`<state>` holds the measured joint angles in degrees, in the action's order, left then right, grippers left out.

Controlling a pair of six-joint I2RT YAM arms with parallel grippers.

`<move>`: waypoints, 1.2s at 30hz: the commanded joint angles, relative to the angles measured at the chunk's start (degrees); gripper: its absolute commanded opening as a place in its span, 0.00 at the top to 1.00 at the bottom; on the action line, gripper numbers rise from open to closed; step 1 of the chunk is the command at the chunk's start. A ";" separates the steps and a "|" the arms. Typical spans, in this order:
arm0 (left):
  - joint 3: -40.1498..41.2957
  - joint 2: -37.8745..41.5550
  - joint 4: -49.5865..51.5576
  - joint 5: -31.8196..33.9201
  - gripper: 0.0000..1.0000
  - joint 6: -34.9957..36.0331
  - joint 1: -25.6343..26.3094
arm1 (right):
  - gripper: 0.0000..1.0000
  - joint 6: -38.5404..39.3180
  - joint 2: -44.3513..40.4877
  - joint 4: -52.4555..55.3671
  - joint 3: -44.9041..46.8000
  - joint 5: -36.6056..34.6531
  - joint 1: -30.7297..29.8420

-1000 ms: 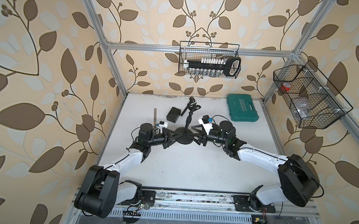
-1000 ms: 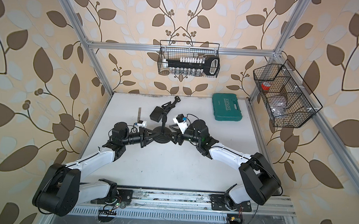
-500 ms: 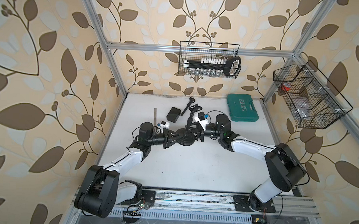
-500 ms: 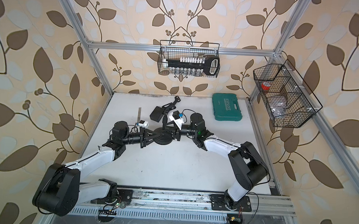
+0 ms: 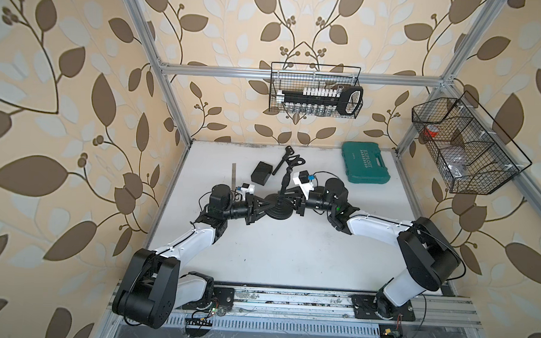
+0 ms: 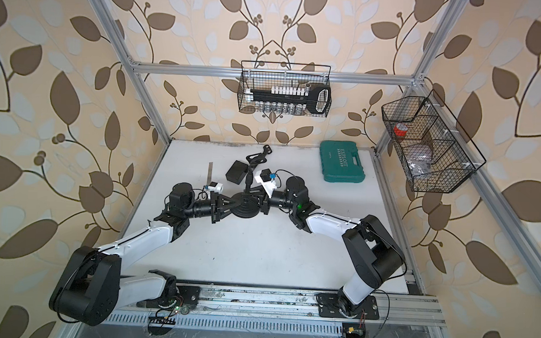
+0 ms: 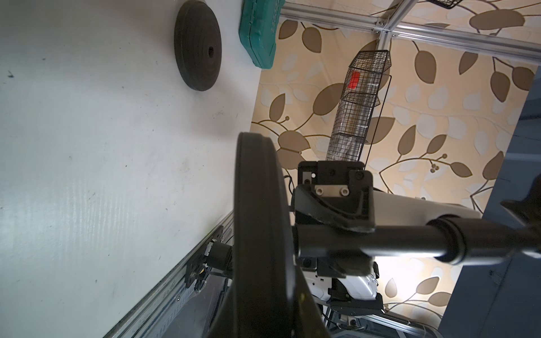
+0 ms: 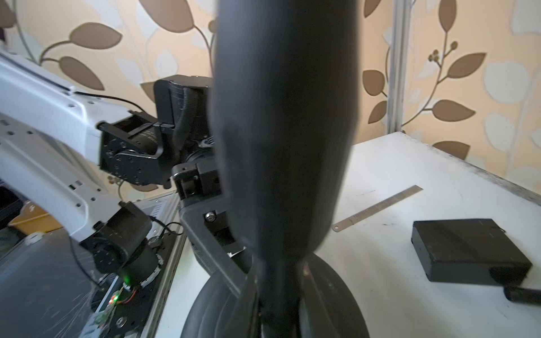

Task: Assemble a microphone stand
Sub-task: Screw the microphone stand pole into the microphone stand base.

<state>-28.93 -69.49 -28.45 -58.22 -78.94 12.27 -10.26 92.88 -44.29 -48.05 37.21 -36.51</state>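
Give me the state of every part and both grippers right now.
Round black stand base: held above the white table, rim gripped.
Black stand pole: upright in the base.
Left gripper: shut on the base rim.
Right gripper: shut on the pole, low down.
Teal plastic case: closed, lying flat.
Spare black disc: lying flat, untouched.
Black rectangular box: lying flat, untouched.
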 commanded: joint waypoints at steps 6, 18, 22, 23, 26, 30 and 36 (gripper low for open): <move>-3.18 3.63 -10.42 -1.01 1.00 -0.19 -0.14 | 1.00 -9.35 -4.58 13.84 4.62 -47.68 -12.68; -4.63 5.51 -3.32 0.80 1.00 3.36 -0.14 | 0.39 -6.09 -8.61 13.29 4.03 -36.56 -12.35; -4.19 5.12 -0.37 1.28 1.00 4.97 -0.14 | 0.29 0.31 -10.15 10.18 4.85 -8.41 -4.21; -4.04 4.99 -0.53 1.14 1.00 4.93 -0.14 | 0.29 2.49 -10.45 10.63 4.84 -4.63 -2.40; -3.94 4.74 -0.29 0.28 1.00 5.15 -0.14 | 0.30 5.73 -10.73 11.30 4.31 1.71 1.22; -4.29 3.52 -0.19 -1.90 1.00 5.20 -0.14 | 0.36 5.30 -8.44 9.86 2.00 8.81 5.17; -4.62 0.85 -1.77 -4.71 1.00 4.14 -0.14 | 0.45 6.24 -3.93 7.20 -1.78 13.86 5.75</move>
<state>-30.35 -68.25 -24.69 -58.67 -75.33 11.70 -5.45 87.11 -34.70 -47.35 44.91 -30.74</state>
